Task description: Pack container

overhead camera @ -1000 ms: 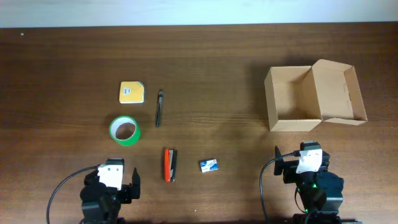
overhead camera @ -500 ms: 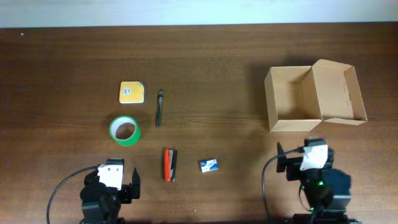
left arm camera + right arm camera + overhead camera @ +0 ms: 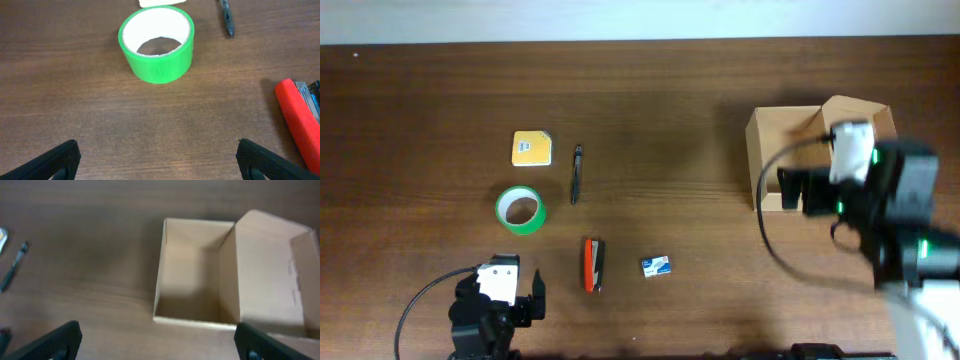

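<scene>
The left gripper [image 3: 157, 152] is seen with its jaws spread wide. Nothing is held between them, and only bare wood is framed by the two dark fingertips [image 3: 55, 160]. Just ahead of these jaws a green tape roll [image 3: 157, 47] is stood on its edge-ring, hole upward. A dark pen [image 3: 226, 17] is laid beyond it and to the right, apart from the roll. A red stapler [image 3: 297, 120] is found at the right edge of the left wrist view, level with the right fingertip. In the overhead view a yellow pad [image 3: 531, 148] is placed beyond the tape roll, and a small blue and white packet [image 3: 656, 265] is set just right of the stapler.

The right gripper [image 3: 157, 340] is likewise shown with its jaws parted and nothing gripped. It is held in the air above the near side of the container [image 3: 190, 295], which is looked down upon by the right wrist camera. The container is stood on the right part of the brown wooden surface [image 3: 670, 100], well apart from the other items. Its mouth is turned upward, and its lid flap [image 3: 265, 280] is folded open to the right. In the overhead view the near right portion of the container is covered by the right arm, which is blurred there.
</scene>
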Controlling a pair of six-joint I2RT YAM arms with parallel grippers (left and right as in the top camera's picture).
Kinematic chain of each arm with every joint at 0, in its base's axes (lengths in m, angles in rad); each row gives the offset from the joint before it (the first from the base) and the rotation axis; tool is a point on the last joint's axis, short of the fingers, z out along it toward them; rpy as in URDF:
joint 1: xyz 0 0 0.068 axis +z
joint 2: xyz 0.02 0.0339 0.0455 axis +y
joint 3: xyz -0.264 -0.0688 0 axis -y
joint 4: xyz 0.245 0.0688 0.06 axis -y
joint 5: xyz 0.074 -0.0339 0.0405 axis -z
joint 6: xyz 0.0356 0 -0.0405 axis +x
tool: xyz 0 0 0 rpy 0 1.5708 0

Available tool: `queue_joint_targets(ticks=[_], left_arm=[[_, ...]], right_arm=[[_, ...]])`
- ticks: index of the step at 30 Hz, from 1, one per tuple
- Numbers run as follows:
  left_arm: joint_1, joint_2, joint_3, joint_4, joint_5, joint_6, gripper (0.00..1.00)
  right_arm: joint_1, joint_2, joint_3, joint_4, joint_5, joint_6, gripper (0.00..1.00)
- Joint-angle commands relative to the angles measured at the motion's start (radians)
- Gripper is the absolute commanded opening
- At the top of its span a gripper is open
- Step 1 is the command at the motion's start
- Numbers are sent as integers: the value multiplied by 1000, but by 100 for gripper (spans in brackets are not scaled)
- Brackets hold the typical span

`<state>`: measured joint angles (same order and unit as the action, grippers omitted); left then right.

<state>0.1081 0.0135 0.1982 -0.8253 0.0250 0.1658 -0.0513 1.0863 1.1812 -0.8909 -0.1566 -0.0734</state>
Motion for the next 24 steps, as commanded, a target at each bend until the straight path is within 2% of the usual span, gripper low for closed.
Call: queue_joint_targets(ticks=[1, 5, 10, 24], left_arm=[[6, -8, -7, 3, -3, 19, 100], [6, -8, -7, 3, -3, 19, 100], [6, -8, -7, 3, -3, 19, 100], [6, -8, -7, 3, -3, 19, 100]], right_arm=[[5, 167, 150, -46, -18, 25, 99], [6, 345, 258, -59, -24, 40, 99], [17, 502, 295, -56, -31, 60, 99], [77, 726, 294, -37, 21, 55, 99]])
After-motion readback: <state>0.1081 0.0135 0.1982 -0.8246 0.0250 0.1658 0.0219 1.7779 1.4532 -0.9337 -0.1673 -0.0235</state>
